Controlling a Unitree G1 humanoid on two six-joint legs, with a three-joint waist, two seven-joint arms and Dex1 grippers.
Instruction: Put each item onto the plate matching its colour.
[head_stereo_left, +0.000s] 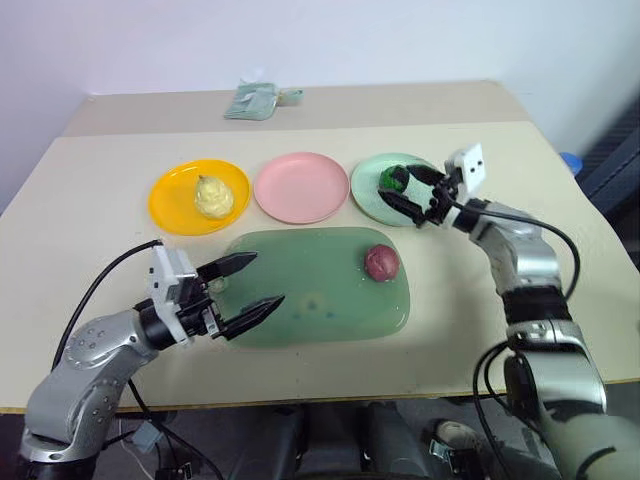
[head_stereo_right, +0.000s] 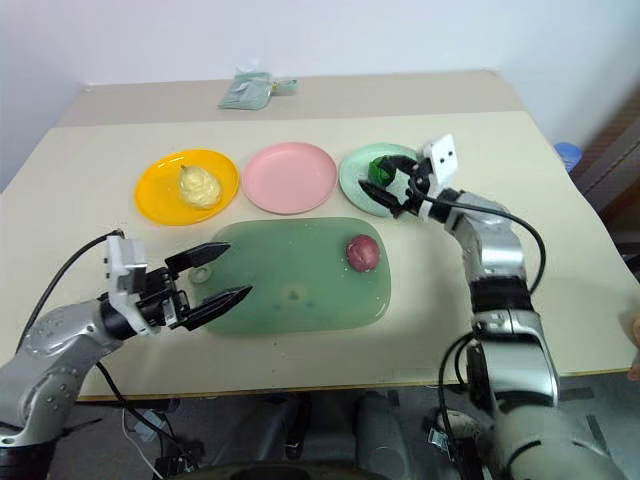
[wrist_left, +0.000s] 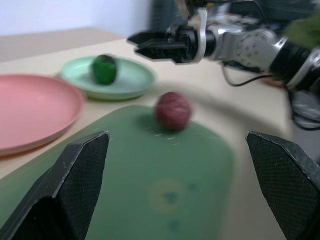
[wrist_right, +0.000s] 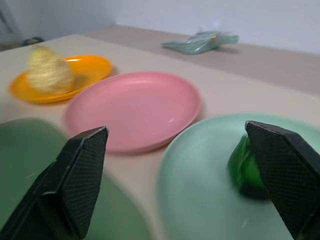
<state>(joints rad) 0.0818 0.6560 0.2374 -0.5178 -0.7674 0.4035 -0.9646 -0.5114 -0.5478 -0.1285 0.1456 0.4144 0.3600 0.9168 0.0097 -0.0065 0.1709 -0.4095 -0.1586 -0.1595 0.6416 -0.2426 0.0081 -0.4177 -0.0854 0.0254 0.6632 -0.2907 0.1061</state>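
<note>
So the green ball (head_stereo_left: 392, 179) is sitting on my mint green plate (head_stereo_left: 368, 192), roughly in the plate's middle, with its dark patch facing roughly up and toward me. It's round, so there's no real long axis to speak of. The pale yellow pear-shaped lump (head_stereo_left: 213, 196) is sitting upright on the yellow plate (head_stereo_left: 165, 205), narrow tip pointing up, long axis pretty much vertical. The maroon-red ball (head_stereo_left: 381, 262) is lying on the translucent green board (head_stereo_left: 300, 300), near the board's far right corner, and it's round too. The pink plate (head_stereo_left: 300, 187) is sitting between the yellow and mint ones with nothing on it. All three plates are lining up in a row just beyond the board on the worktop (head_stereo_left: 90, 170).

My right gripper (head_stereo_left: 418, 200) is hanging over the near right edge of the mint plate, just beside the green ball, fingers spread wide and gripping nothing; in the right wrist view the ball is peeking out next to one finger. There's a white square tag (head_stereo_left: 469, 167) on that wrist with a couple of dark marks, nothing I can read.

My left gripper (head_stereo_left: 245, 290) is hovering at the near left end of the board, pointing toward the maroon ball, fingers wide apart and empty.

Way at the back of the worktop there's a crumpled pale green packet (head_stereo_left: 258, 101), and I can't make out any writing on it.
</note>
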